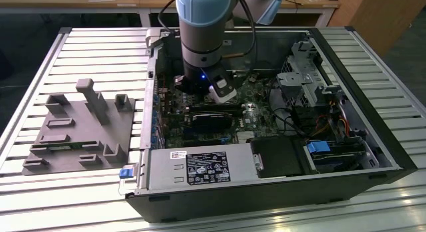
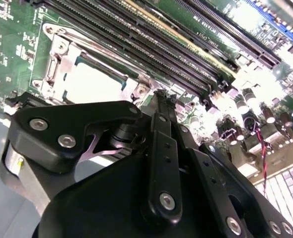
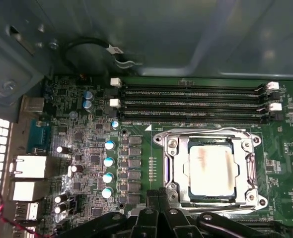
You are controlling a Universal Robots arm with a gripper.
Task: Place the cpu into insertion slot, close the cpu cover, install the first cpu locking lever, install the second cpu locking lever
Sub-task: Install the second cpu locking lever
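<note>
End effector (image 2: 159, 99) beside cpu (image 2: 94, 84)

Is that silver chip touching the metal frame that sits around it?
Touching. In the first wrist view the cpu cover lies closed over the cpu, its window edges overlapping the chip's border with no gap.

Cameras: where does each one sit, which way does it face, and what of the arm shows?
Exterior view: off the arm, looking down into the open computer case; arm reaching inside.
First wrist view: on the arm, facing the cpu under the cpu cover.
Second wrist view: on the arm, past black gripper links.
Both wrist views share the cpu.
</note>
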